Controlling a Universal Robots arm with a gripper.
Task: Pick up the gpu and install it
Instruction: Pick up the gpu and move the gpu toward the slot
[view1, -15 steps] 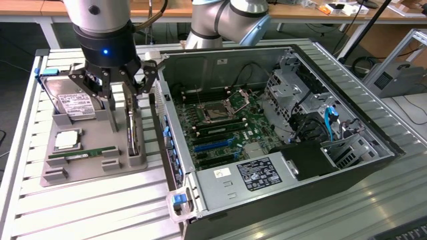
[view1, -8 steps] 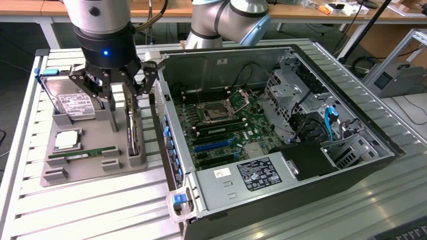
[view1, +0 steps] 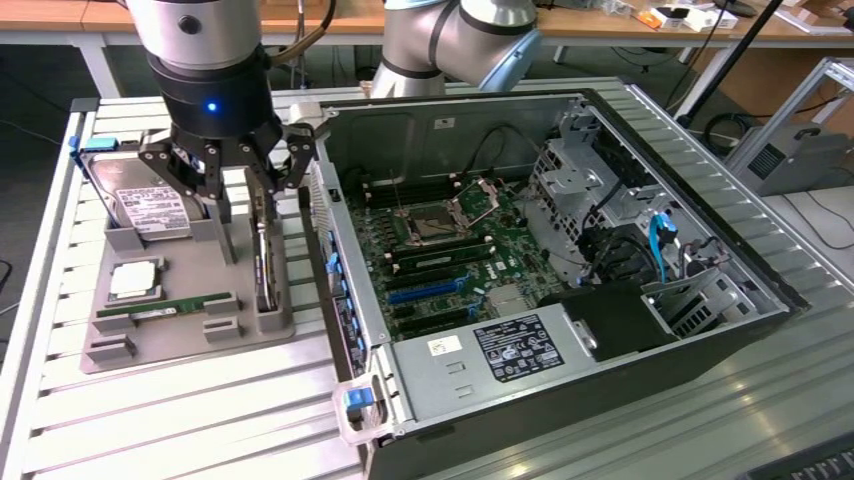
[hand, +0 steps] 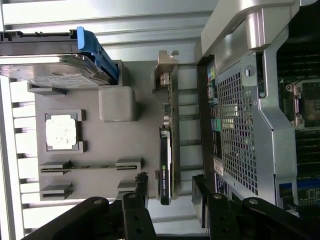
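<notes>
Your gripper hangs open, jaws straddling the gpu, which stands on edge in the grey holder. In the exterior view, the computer case sits at its three o'clock.

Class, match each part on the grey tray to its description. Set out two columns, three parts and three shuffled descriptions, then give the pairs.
1. gpu
2. hard drive
3. processor chip

A. lies flat in a square recess
B. stands on edge between the fingers of the open gripper
C. carries a blue bracket

Pairs: 1-B, 2-C, 3-A
</notes>
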